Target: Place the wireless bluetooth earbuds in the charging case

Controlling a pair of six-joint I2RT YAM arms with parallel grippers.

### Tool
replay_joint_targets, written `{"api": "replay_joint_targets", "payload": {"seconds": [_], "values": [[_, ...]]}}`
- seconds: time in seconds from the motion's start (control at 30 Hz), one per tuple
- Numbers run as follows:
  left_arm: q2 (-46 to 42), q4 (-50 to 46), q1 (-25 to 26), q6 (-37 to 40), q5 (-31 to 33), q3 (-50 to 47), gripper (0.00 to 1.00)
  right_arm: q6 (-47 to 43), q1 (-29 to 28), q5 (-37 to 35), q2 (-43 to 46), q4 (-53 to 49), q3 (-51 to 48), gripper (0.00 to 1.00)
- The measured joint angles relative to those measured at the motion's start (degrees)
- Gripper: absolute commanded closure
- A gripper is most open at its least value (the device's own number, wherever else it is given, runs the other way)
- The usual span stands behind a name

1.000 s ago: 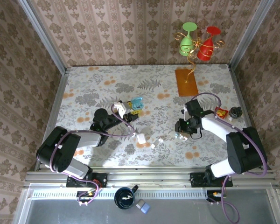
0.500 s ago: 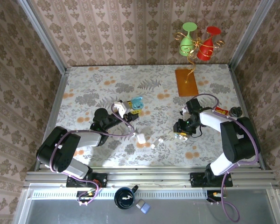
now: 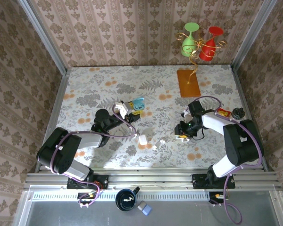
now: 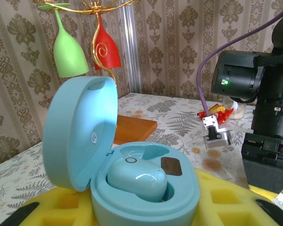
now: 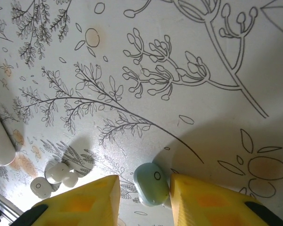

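Left hand (image 4: 144,209) grips open case (image 4: 78,136); right hand (image 5: 144,182) straddles earbud (image 5: 151,186).

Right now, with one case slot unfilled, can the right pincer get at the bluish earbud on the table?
Probably yes: the bluish earbud lies inside the open right pincer, with nothing covering it.
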State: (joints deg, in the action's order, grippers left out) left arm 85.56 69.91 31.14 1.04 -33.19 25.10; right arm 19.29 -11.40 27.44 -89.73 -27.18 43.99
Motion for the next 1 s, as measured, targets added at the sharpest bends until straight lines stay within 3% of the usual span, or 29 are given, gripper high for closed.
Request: {"api": "replay_joint_targets", "payload": {"seconds": [0.73,1.0], "values": [[0.5,0.0,0.7,-0.2,0.0,0.3,0.82,0.9,0.0,0.2,-1.3,1.4,-0.3,0.75],[1.1,-0.5,1.5,0.1,0.2,0.8,0.82,3.4,-0.2,-4.6,7.0,3.8,-2.9,0.75]]}}
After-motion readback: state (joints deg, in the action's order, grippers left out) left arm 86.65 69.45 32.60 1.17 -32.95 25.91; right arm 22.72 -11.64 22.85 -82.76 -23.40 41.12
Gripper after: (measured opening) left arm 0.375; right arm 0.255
